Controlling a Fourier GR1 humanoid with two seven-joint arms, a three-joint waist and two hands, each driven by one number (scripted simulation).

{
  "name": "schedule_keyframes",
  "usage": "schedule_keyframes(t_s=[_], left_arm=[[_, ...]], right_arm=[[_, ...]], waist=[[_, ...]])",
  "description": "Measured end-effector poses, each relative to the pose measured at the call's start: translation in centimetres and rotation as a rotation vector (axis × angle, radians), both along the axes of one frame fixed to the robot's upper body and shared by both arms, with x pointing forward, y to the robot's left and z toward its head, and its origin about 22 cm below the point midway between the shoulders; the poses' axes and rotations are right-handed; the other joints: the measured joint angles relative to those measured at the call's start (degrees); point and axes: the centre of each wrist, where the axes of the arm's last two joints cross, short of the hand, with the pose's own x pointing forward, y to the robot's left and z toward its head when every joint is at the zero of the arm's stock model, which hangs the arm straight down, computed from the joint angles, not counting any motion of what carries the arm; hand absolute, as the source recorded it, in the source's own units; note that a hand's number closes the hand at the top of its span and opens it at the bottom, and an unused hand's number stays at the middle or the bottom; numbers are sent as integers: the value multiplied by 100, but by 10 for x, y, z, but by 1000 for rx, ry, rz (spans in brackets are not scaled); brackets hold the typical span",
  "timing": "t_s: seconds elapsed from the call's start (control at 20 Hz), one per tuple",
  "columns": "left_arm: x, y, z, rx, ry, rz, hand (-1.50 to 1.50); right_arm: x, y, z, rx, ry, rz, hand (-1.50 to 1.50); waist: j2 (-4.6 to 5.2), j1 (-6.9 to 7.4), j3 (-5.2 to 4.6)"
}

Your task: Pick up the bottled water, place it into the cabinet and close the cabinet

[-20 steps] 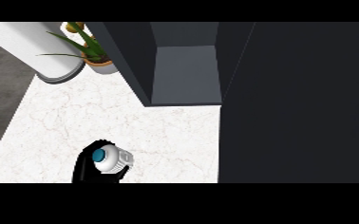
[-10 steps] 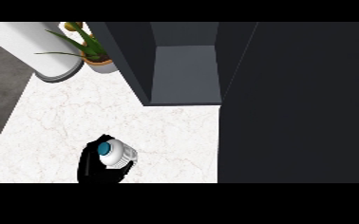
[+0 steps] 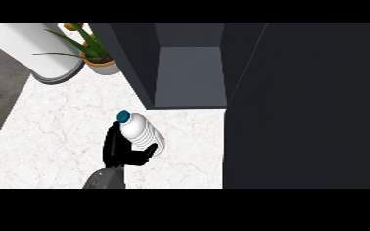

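Head view, looking steeply down. You see the left hand point(image 3: 119, 149), black, at the end of a grey forearm entering from the lower edge, clenched round the white ribbed plastic water bottle with a teal cap point(image 3: 139, 131). The bottle is above the white marble counter point(image 3: 57, 122), over the middle of its visible part and just short of the open dark grey cabinet point(image 3: 189, 76), whose mouth lies toward the far edge. The bottle leans, cap pointing up and to the left, base toward the cabinet side. The right hand does not show.

Handling, as a judgement: treat the bottle as a light to moderate load, with thin walls that may give under squeeze and a smooth skin likely to slip. The ribs offer the best purchase, so keep your hold at mid-body, thumb opposite fingers, clear of the cap. Expect the contents to shift as you tilt it upright.

A potted green plant in a tan pot point(image 3: 94, 58) and a large white cylinder point(image 3: 36, 49) stand at the far left corner, well apart from the path.
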Motion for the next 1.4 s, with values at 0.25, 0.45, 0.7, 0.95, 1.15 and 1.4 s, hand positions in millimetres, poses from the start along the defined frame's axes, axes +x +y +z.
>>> schedule_keyframes(t_s=[0.25,0.45,0.7,0.95,1.15,1.4], left_arm=[[15,-31,32,21,-15,-22,150],[35,-52,59,107,-51,-26,150],[59,-83,90,160,-65,-23,150],[84,-111,122,233,-64,-12,150],[104,-125,140,289,-35,15,150],[132,-126,151,319,8,65,150]], right_arm=[[2,-3,0,-16,-2,-6,-150],[2,-1,0,-7,3,-4,-150],[4,-6,0,-26,-16,-7,-150],[9,-6,-2,-21,-22,-24,-150],[8,-12,-2,-35,-31,-17,-150],[12,-17,-2,-50,-42,-12,-150]], waist=[[2,4,-4],[8,-8,-6],[20,-54,-8],[33,-81,-8],[42,-136,-8],[72,-182,-9]])
